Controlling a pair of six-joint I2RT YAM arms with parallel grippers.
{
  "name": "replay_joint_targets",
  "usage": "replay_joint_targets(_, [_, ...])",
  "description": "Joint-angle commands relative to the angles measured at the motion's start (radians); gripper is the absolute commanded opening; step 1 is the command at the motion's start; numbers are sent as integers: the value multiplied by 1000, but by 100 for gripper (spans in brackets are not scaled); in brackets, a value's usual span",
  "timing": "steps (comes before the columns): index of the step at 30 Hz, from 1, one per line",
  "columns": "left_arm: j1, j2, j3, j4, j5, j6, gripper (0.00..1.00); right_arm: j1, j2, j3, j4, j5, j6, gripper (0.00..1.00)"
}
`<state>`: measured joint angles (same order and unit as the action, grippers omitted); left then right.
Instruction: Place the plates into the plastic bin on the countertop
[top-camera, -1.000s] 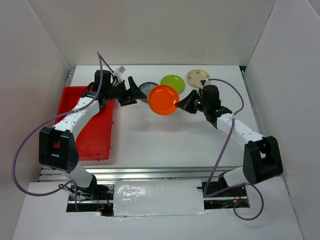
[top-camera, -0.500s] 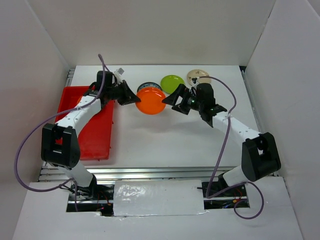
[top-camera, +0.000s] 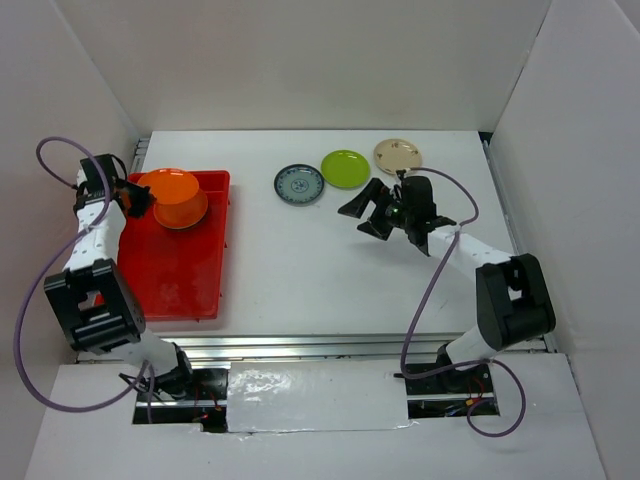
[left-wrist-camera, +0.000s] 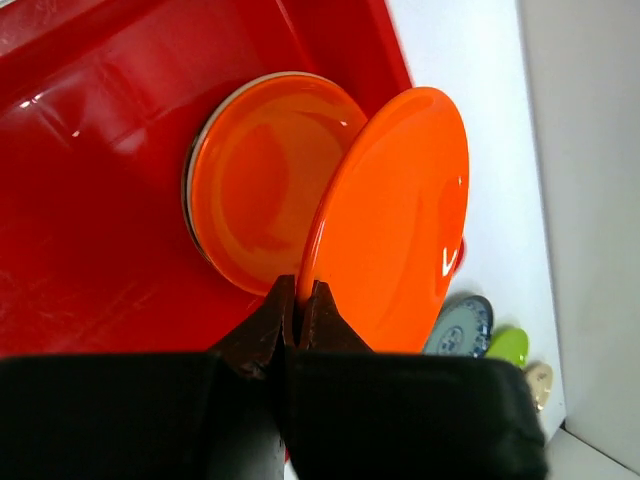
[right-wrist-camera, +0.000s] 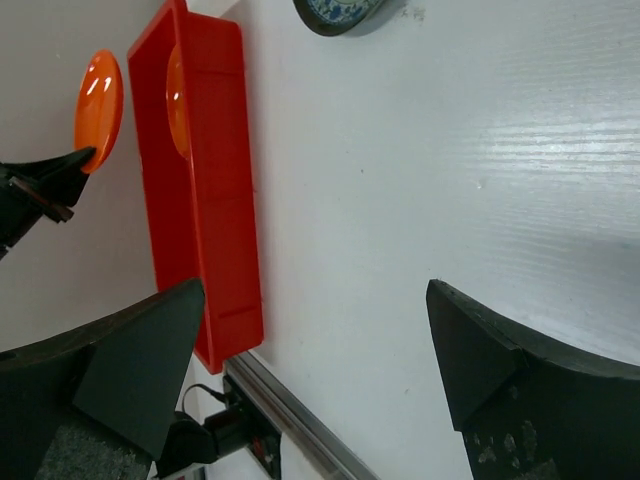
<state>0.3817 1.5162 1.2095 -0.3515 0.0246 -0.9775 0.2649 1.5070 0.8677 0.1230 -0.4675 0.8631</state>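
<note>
Plate in hand is the orange plate (left-wrist-camera: 400, 220), pinched by its rim in the left gripper (left-wrist-camera: 297, 300), whose fingers are closed tight on the edge with almost no gap. It stands tilted up on edge over the far end of the red bin (top-camera: 185, 280), and it does not appear to rest on anything. Just beside it, toward the left of the wrist view, a second orange plate (left-wrist-camera: 265, 180) lies flat in the bin, with the pale edge of another plate (left-wrist-camera: 190, 165) under it. The held plate's underside is turned toward that stack. The next move is probably to open almost at once and let it settle, still tilted, onto the stack.

Three plates are left on the countertop (top-camera: 300, 270), in a row at the far side: a blue patterned plate (top-camera: 299, 185), a green plate (top-camera: 345, 168) and a cream plate (top-camera: 398, 155). The right gripper (top-camera: 365, 215) hovers just on their near side, jaws spread wide and holding nothing. It is much the nearer arm, and the blue plate lies ahead of its fingers.
</note>
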Motion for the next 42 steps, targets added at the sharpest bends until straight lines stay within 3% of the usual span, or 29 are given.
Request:
replay_joint_targets(1, [6,102,112,-16,20,0,0,-18,24,19,52,-37,-22,100])
replay_joint_targets(6, [28,147,110,-9,32,20,0,-39,76,48,52,-48,-38,100])
replay_joint_targets(8, [33,179,127,-20,44,34,40,-46,110,68,52,-57,-39,100])
replay_joint_targets(9, [31,197,140,-29,54,34,68,-47,122,77,50,-59,-39,100])
replay_joint_targets(11, [25,188,137,-37,54,36,99,-39,171,122,23,-36,-42,100])
replay_joint_targets(16, [-26,82,198,-119,-20,103,99,28,329,345,-164,183,14,100])
replay_joint_targets(17, [-33,76,231,-212,-81,130,99,39,347,365,-175,210,63,100])
replay_joint_targets(20, [-56,59,373,-380,-92,190,99,74,476,550,-262,323,125,100])
replay_joint_targets(26, [-72,-115,282,-399,34,365,99,94,706,830,-387,303,191,95])
replay_joint_targets(31, [-81,-232,177,-403,90,459,99,83,851,1013,-460,259,226,78])
replay_joint_targets(37, [-83,-277,127,-376,127,459,99,102,956,1169,-566,254,214,65])
replay_joint_targets(40, [-83,-283,98,-359,150,464,99,114,1004,1237,-606,259,217,53])
replay_joint_targets(42, [-81,-278,90,-353,153,471,99,125,1018,1263,-621,280,217,35])
